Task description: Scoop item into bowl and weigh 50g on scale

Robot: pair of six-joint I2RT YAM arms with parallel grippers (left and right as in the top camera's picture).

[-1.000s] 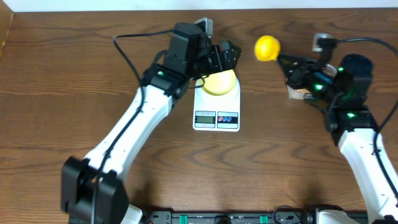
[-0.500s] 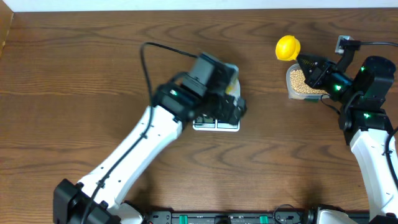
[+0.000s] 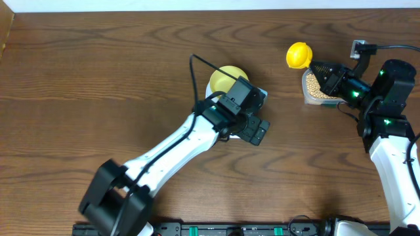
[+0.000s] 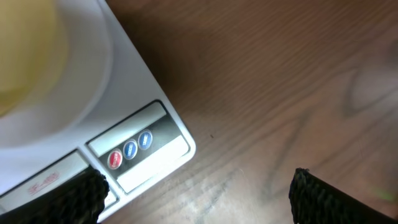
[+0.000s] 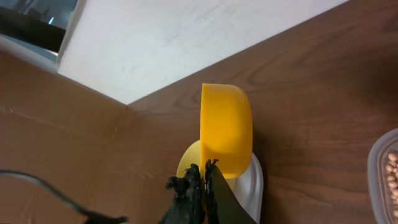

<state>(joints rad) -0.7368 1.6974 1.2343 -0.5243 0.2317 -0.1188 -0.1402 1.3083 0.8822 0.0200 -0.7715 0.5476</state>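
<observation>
From overhead you see the bowl (image 3: 225, 77), small, round, smooth and pale yellow-green, midway along the counter (image 3: 98, 65) toward its far edge. It sits on the scale (image 3: 258, 92), of which only a white sliver shows, because your left arm lies across it. Your left fingers (image 3: 257, 130) hang by the scale's near right corner, spread wide with nothing gripped. Near the counter's far right corner stands a clear tub (image 3: 306, 98) of the beans (image 3: 317, 86), small, round and tan. Your right fingers (image 3: 316, 65) are pinched tight on a yellow scoop (image 3: 298, 55), which shows just beside the tub's far left side.

In your left wrist view the scale (image 4: 124, 93) is smooth white plastic with a rounded corner. A grey strip on its front edge carries small round buttons (image 4: 129, 149), one red and two blue. The bowl (image 4: 25, 50) is a pale blur at the top left, resting on the scale's top. The black fingertips stand far apart, with dark wood grain between them.

In your right wrist view the scoop (image 5: 227, 127) is a deep, glossy yellow cup seen side-on, clamped between the closed black fingers. Behind it show the bowl (image 5: 186, 165) and the white scale (image 5: 255, 183). The beans (image 5: 392, 167) lie in the tub at the right edge.
</observation>
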